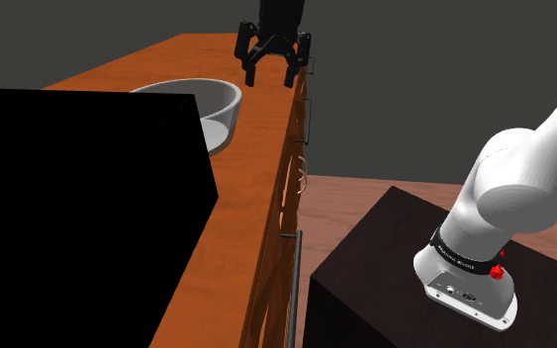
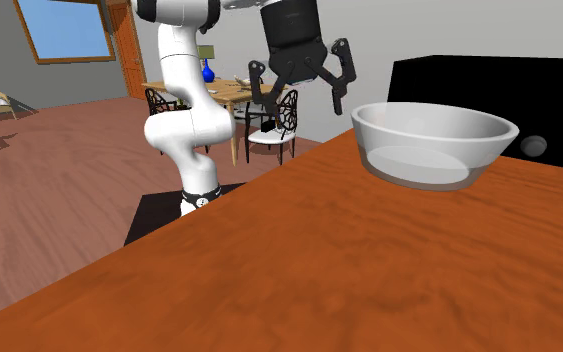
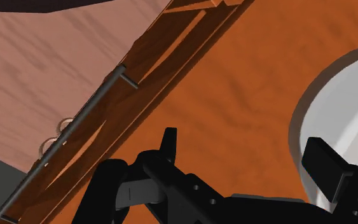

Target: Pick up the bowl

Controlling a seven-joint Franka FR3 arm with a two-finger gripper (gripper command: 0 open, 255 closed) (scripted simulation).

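A light grey bowl [image 1: 212, 103] stands upright on the orange wooden counter [image 1: 251, 188], partly hidden by a black area in the shoulder view. My black gripper [image 1: 268, 77] hangs open above the counter's front edge, beside the bowl and a little above its rim, with nothing between its fingers. From the second exterior view the gripper [image 2: 304, 108] is to the left of the bowl [image 2: 434, 142] and apart from it. In the wrist view one finger [image 3: 323, 160] lies over the bowl's [image 3: 352, 105] rim and the other finger [image 3: 169, 144] over bare counter [image 3: 234, 89].
A large black area [image 1: 78, 217] covers the counter on the shoulder view's left. Drawer handles [image 1: 293, 287] run along the cabinet front below the counter edge. The dark stand [image 1: 385, 287] sits on the wooden floor. A black block [image 2: 509, 85] stands behind the bowl; a dining table with chairs [image 2: 239, 95] is far off.
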